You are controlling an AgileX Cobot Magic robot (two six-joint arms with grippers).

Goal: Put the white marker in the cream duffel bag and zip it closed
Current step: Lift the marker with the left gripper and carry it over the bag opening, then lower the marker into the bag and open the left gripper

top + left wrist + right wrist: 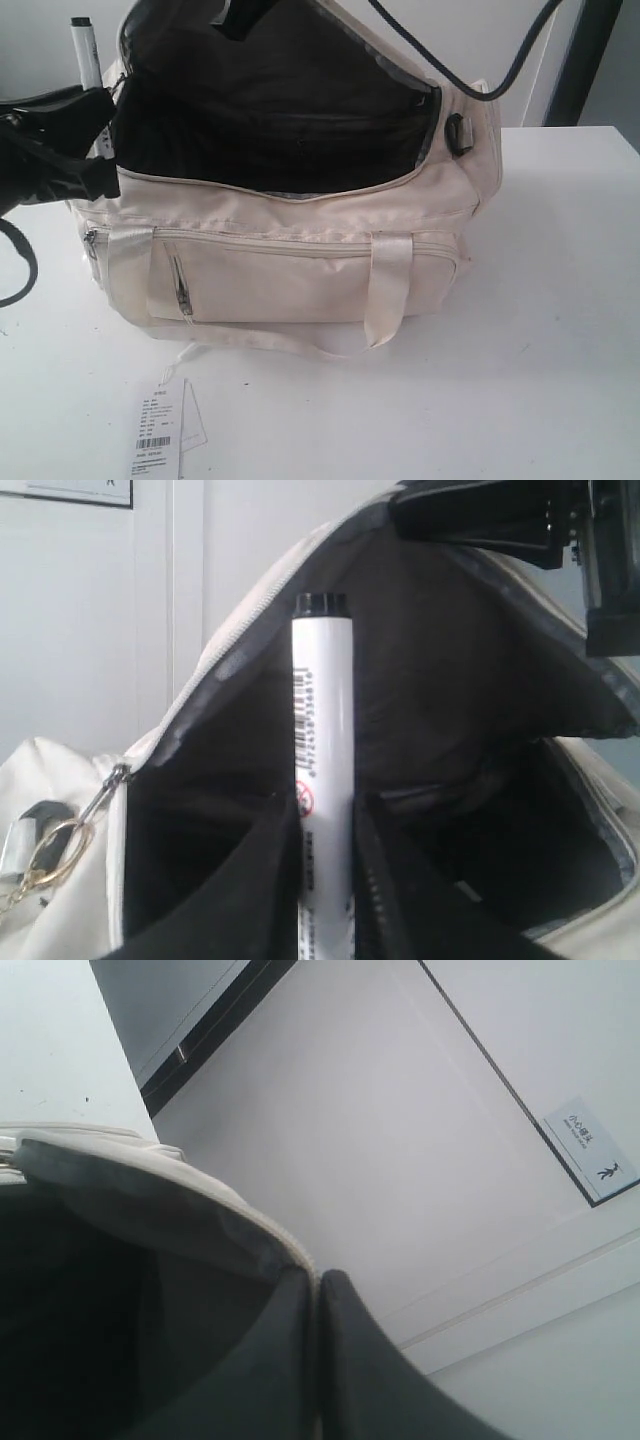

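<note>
- The left gripper (325,820) is closed on the white marker (322,690). Its dark fingers (395,900) press the lower barrel from both sides.
- The marker stands upright with its dark cap on top. It is held in the air over the table's left side, just beside the left end of the cream duffel bag (300,270) and outside the bag's mouth.
- A white paper tag (158,440) with a barcode lies flat near the table's front edge, left of the middle.
- The bag sits on the white table (560,300), across the middle and toward the rear edge. Its main zip is undone, the mouth gapes wide and the black lining (270,110) shows.
- Two pale webbing handles (385,290) hang down the bag's front over the zip pocket.
- The right gripper (317,1285) has its jaws pressed together on the rim of the bag's top flap, and the flap stands raised above the opening.
- A dark strap ring (460,135) sits at the bag's right end.
</note>
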